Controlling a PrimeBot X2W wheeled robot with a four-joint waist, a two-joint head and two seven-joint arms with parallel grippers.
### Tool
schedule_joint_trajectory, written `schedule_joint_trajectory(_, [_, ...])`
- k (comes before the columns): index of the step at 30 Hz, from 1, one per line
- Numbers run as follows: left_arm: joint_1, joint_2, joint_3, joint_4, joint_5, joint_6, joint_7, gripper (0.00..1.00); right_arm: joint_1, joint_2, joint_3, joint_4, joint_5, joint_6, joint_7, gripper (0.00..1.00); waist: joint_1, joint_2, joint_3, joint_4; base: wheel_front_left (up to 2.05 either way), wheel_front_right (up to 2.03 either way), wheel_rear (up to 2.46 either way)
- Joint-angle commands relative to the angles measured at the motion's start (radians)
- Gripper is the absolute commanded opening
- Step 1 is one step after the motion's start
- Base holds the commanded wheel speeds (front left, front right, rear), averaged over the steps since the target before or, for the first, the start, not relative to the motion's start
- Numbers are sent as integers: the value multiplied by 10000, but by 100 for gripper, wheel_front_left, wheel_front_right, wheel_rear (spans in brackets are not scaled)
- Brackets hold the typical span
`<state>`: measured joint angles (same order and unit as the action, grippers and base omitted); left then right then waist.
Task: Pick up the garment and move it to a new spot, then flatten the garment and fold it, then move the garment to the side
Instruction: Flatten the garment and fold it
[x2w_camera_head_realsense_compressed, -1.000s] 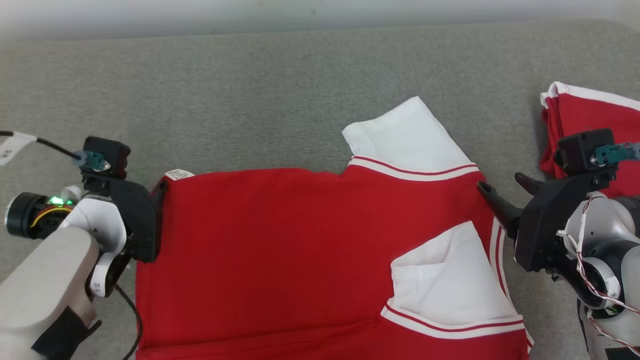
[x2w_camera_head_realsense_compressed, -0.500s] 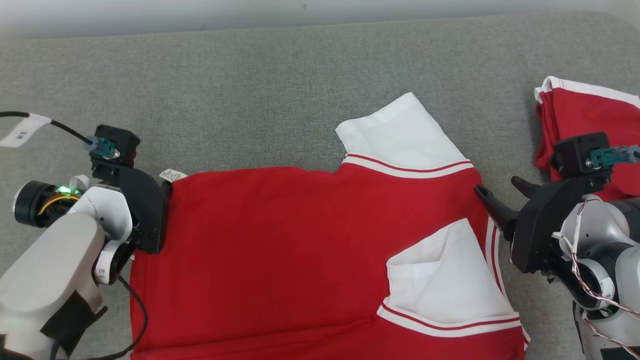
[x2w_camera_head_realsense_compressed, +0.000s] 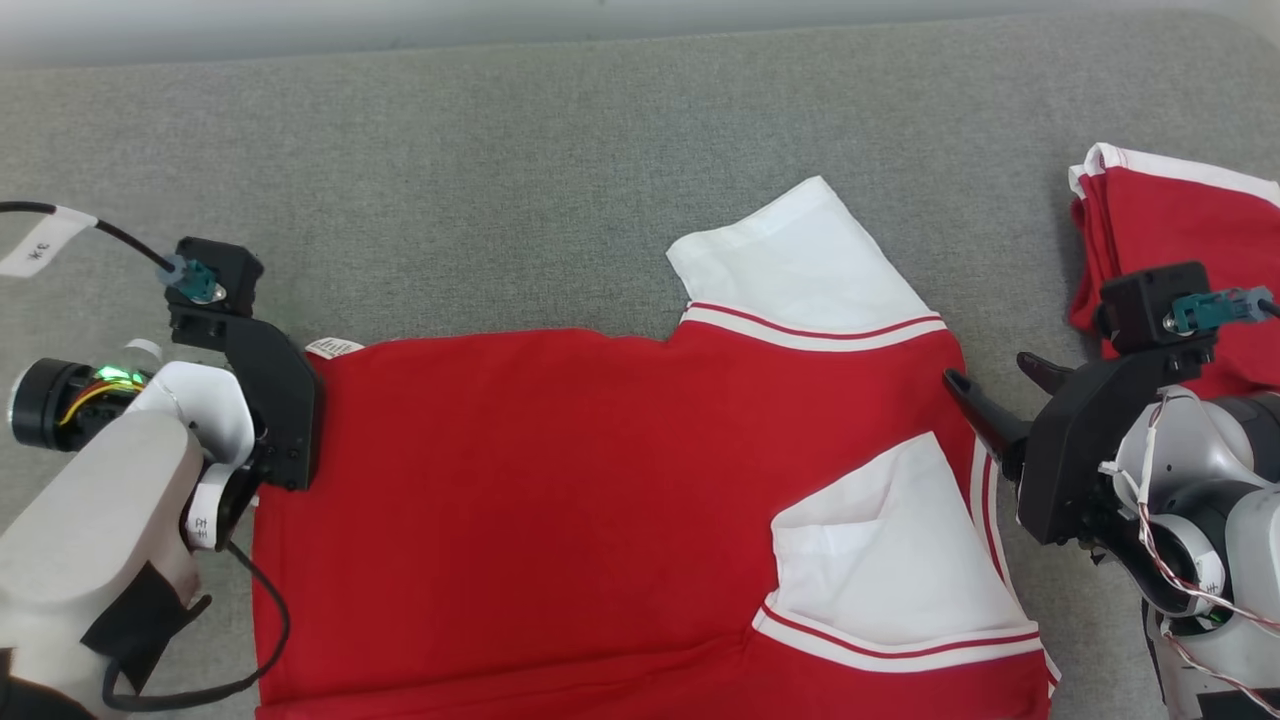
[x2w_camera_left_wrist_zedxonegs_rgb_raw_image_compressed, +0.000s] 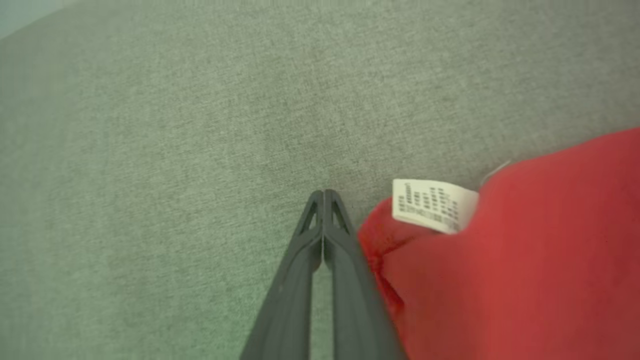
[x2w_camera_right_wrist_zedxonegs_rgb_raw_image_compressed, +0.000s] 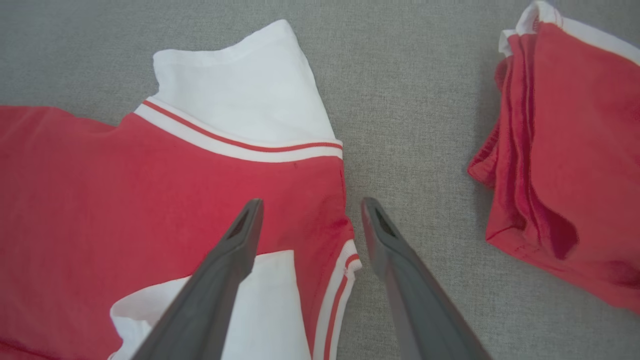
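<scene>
While garment (x2w_camera_head_realsense_compressed: 520, 480) lies flat on grey surface (x2w_camera_head_realsense_compressed: 500, 150) | left gripper (x2w_camera_left_wrist_zedxonegs_rgb_raw_image_compressed: 324, 194) fingers pressed together beside label (x2w_camera_left_wrist_zedxonegs_rgb_raw_image_compressed: 432, 205) | right gripper (x2w_camera_right_wrist_zedxonegs_rgb_raw_image_compressed: 311, 201) fingers apart over garment edge

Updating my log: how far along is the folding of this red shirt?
Done: garment lies flat, one white sleeve folded in. In hand: left gripper shut beside its label corner, right gripper open over the opposite edge. Left: the other sleeve, the fold, moving it aside.
</scene>
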<state>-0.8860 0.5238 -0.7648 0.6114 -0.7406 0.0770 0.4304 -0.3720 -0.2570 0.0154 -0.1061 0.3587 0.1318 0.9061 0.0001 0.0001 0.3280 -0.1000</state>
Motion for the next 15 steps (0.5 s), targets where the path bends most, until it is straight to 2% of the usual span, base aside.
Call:
schedule_joint_trajectory(1, [-105,-36,86,87,13,142,-126,0,-185,-23,30,56,-84,-22,3,100,-1,-1,-44,58,0,0,0])
schedule_joint_trajectory(10, [165,-197,156,11,-263,108,-348,0,-756,-35,301,376,-158,-22,-18,100,-1,-1,-73,295,0,0,0])
schedule_joint_trajectory(11, [147,-250,223,-21,-313,109,-495,12,-816,-25,319,406,-126,-20,-39,100,-1,-1,-77,314,0,0,0])
schedule_joint_trajectory(12, [150,-288,216,-5,-351,55,-532,76,-879,-28,328,452,-118,-22,-48,100,-1,-1,-85,329,0,0,0])
schedule_joint_trajectory(13, [140,-332,199,6,-339,35,-532,100,-922,-41,328,484,-117,-20,-58,100,-1,-1,-96,345,0,0,0])
schedule_joint_trajectory(15, [85,-388,129,13,-351,-96,-458,100,-930,-58,380,540,-93,-22,-65,100,-1,-1,-115,359,0,0,0])
